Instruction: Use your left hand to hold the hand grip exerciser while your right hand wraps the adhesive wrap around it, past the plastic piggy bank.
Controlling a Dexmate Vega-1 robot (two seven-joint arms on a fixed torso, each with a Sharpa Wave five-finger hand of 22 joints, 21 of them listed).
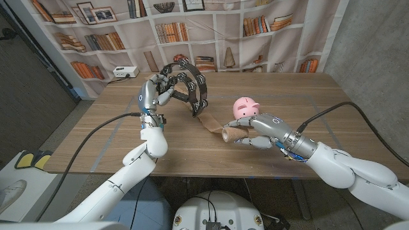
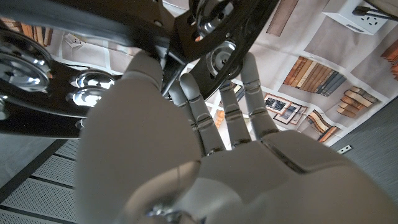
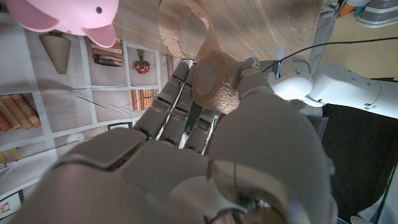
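Black crescent-shaped frame (image 1: 199,80) set with shiny round metal discs (image 2: 25,68), more like a half-moon tambourine than a hand grip exerciser: raised on edge above the far-left part of the wooden tabletop (image 1: 319,96). Gripped at its left end by the left hand (image 1: 153,94), fingers (image 2: 199,112) curled over the black rim in the left wrist view.

From behind and beneath the frame, a tan strip of adhesive wrap (image 1: 206,121) running down and toward the near-right to a tan fabric-textured roll of wrap (image 1: 229,133). Roll pinched between thumb and fingers of the right hand (image 1: 262,131), low over the tabletop's middle, toward the near edge. Long axis of the roll roughly along the tabletop's width, open end facing the left edge.

Key relation, as a judgement: frame up and to the far-left of the right hand, so any next turn of wrap means carrying the roll that way along the strip's line. Pink plastic piggy bank (image 1: 245,107) standing just beyond the right hand toward the far edge, right beside the strip; little room there, so a likely snag. Left hand already on the frame; right hand well apart from it, nearer to the piggy bank.

Count: one frame, one roll with one strip, one piggy bank, two hands; discs several, too overlapped to number.
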